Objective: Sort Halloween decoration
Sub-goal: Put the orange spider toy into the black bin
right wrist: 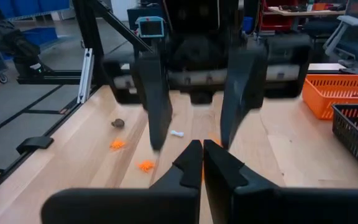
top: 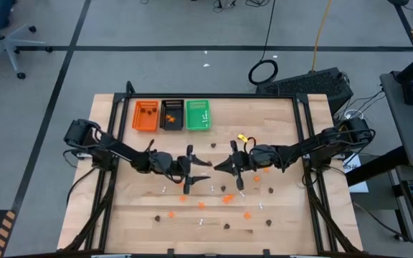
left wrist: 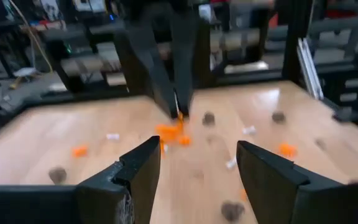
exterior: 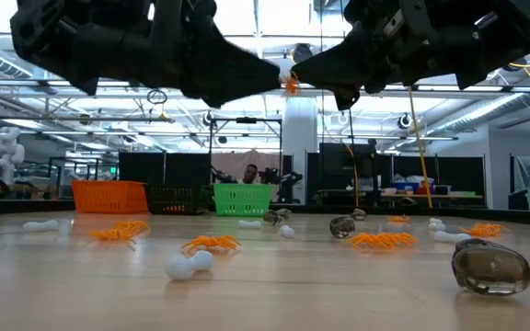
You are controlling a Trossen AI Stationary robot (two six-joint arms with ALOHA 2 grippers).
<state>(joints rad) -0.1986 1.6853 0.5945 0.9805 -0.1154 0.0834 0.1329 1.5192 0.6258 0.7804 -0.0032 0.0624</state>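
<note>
Both grippers hang above the table's middle, tips facing each other. My right gripper (top: 219,167) is shut on a small orange trinket (exterior: 290,85). My left gripper (top: 201,170) is open just left of it, its two fingers (right wrist: 154,106) spread apart on either side of the right gripper's tip, touching nothing. On the wooden table below lie scattered orange trinkets (top: 228,198), dark brown ones (top: 270,190) and thin white sticks (top: 201,222). My right gripper pinches the orange trinket (left wrist: 179,116) between its two fingers, only at their free ends. The fingers lie about level and point toward the table's left side. The trinket is lifted well clear of the table and sticks out a little below the tips.
Three small trays stand side by side at the far left of the table: orange (top: 145,115), black (top: 171,115) and green (top: 198,115). A dark brown trinket (exterior: 491,268) lies near the front edge. Black frame rails (top: 301,129) run along the table's sides.
</note>
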